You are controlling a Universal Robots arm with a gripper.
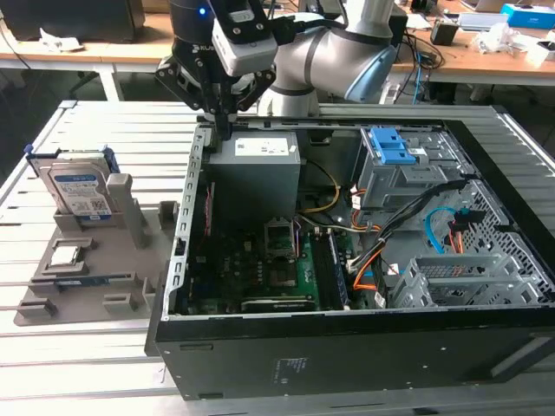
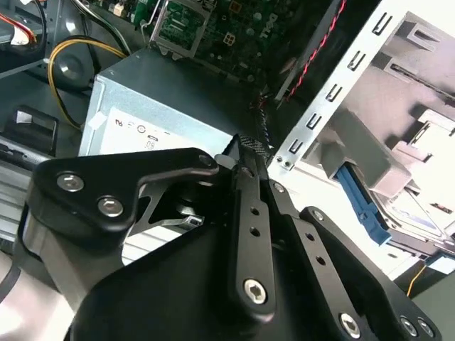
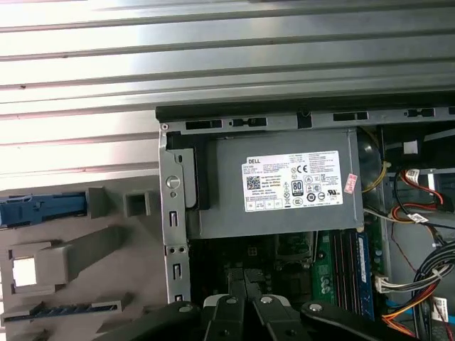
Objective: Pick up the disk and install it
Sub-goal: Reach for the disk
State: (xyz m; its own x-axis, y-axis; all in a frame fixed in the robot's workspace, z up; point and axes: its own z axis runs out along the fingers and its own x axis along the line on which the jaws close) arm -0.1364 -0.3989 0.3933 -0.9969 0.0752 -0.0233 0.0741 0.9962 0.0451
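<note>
The disk (image 1: 80, 189), a silver drive with a white-and-blue label and blue rails, stands upright in a grey holder (image 1: 130, 234) at the exterior view's left, outside the computer case. The first wrist view shows its blue edge (image 3: 39, 211); the second wrist view shows its blue rail (image 2: 361, 204). My gripper (image 1: 224, 123) hangs over the case's back left corner, to the right of the disk and apart from it. Its black fingers are shut together with nothing between them, as both wrist views show (image 2: 245, 156) (image 3: 245, 288).
The open black computer case (image 1: 347, 347) lies on the slatted metal table (image 1: 87, 364). Below the gripper sits the grey power supply (image 1: 256, 169). A grey bay with a blue latch (image 1: 395, 156) stands further right, among cables. A small square chip (image 1: 65, 256) rests on the holder.
</note>
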